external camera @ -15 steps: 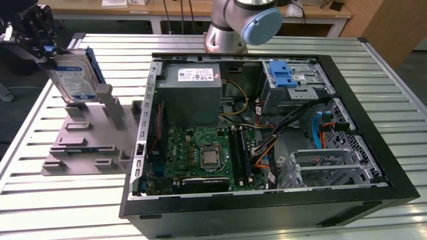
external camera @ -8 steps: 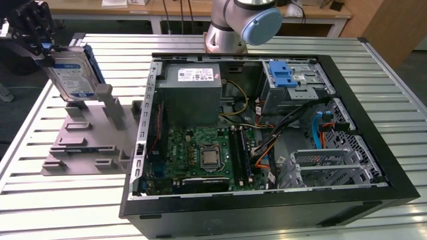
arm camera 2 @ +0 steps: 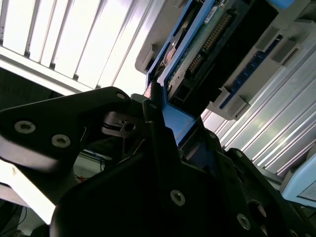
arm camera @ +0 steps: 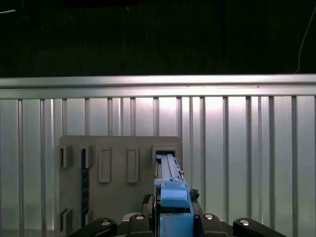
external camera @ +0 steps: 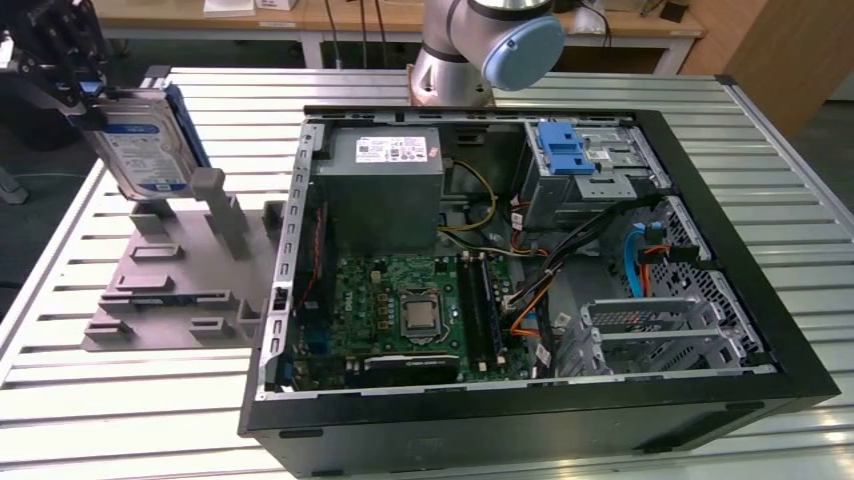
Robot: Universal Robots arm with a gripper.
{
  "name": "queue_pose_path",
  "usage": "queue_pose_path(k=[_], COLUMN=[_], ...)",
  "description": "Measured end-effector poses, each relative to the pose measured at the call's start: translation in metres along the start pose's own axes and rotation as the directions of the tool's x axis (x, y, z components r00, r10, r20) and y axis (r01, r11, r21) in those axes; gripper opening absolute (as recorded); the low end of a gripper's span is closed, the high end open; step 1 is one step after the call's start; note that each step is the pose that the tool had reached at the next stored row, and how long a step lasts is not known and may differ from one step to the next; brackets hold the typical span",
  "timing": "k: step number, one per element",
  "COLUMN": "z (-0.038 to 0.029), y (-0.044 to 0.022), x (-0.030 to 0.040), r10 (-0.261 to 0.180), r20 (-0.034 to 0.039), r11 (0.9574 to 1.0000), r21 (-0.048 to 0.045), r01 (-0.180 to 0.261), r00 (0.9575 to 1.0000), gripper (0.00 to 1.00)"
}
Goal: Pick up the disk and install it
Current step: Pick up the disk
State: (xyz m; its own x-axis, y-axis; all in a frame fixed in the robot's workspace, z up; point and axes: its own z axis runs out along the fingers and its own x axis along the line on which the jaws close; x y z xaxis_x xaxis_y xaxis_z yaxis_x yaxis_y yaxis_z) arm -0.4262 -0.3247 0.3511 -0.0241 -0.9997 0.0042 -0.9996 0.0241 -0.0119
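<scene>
1 disk (external camera: 138, 140) held aloft

Gripper (external camera: 80, 95) is clamped on the disk's blue bracket (external camera: 187, 125), at 10 o'clock in the exterior view. Disk stands on edge, long axis 11-to-5 o'clock, apparently just clear of the grey fixture (external camera: 174, 275). Blue-and-white label (external camera: 147, 160) faces the camera, print illegible. Open computer case (external camera: 534, 430) at 3 o'clock.

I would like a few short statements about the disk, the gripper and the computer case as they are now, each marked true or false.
1. The gripper is shut on the disk. True.
2. The disk sits inside the computer case. False: it is outside, above the grey fixture at the exterior view's left.
3. The computer case is open, with its motherboard exposed. True.
4. The disk lies flat. False: it stands on edge, slightly tilted.
</scene>
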Motion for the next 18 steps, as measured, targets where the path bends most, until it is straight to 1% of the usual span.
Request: queue_pose_path(k=[18], z=[-0.0139], y=[0.0011], x=[0.0], r10=[0.0], r20=[0.0004], r11=[1.0], r21=[0.0026], r01=[0.0], r00=[1.0], gripper=[0.36])
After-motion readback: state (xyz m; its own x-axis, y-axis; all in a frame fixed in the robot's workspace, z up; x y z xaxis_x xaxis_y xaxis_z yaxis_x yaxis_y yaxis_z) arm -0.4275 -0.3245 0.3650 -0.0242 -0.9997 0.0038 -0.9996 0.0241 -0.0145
